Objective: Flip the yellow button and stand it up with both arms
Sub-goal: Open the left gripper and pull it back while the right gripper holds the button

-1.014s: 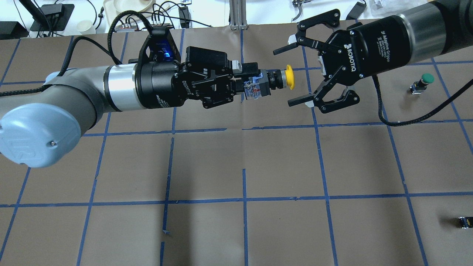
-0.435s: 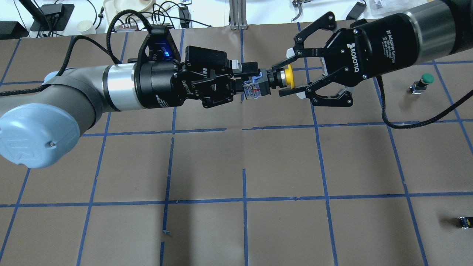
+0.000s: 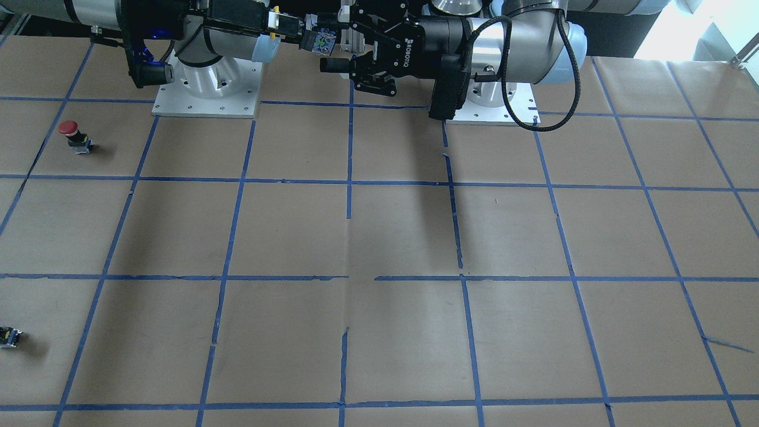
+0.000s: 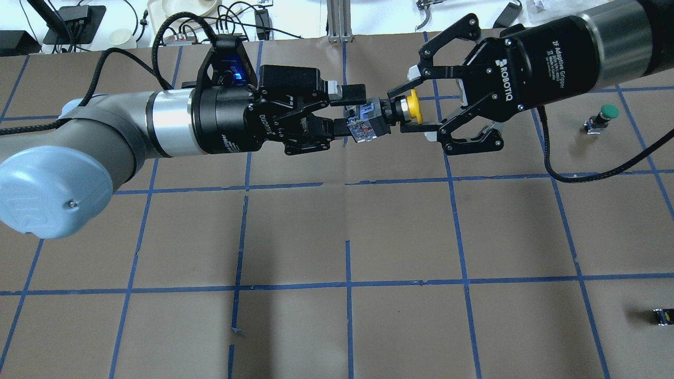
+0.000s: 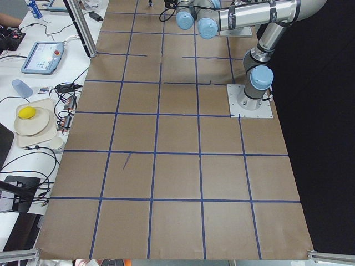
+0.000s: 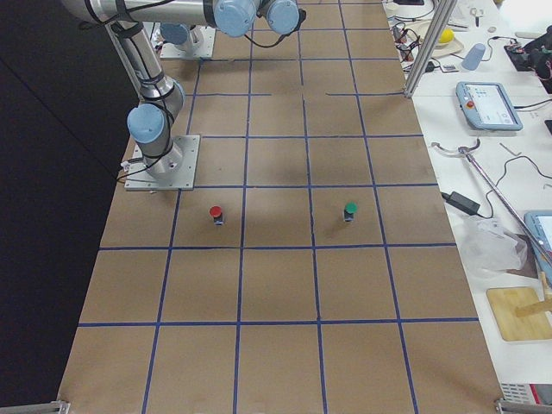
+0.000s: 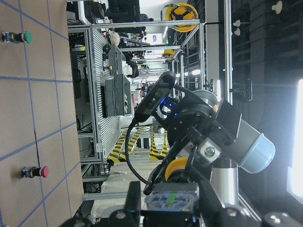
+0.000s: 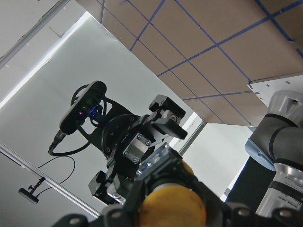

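The yellow button hangs level in the air between both grippers, well above the brown table. Its cap points toward the right arm and its greyish base toward the left arm. My right gripper is shut on the black body just behind the cap. My left gripper stands around the base with its jaws slightly parted; the upper finger is clear of the base. The cap also shows in the right wrist view and the left wrist view. In the front view the button sits between both grippers.
A green-capped button stands at the table's right. A red-capped button stands near the right arm's base plate. That button's black-and-yellow base shows at the near right edge of the top view. Cables and clutter line the far table edge.
My right gripper moved in and closed on the button behind its cap. My left gripper's upper finger then lifted off the base, and the button tilted slightly.
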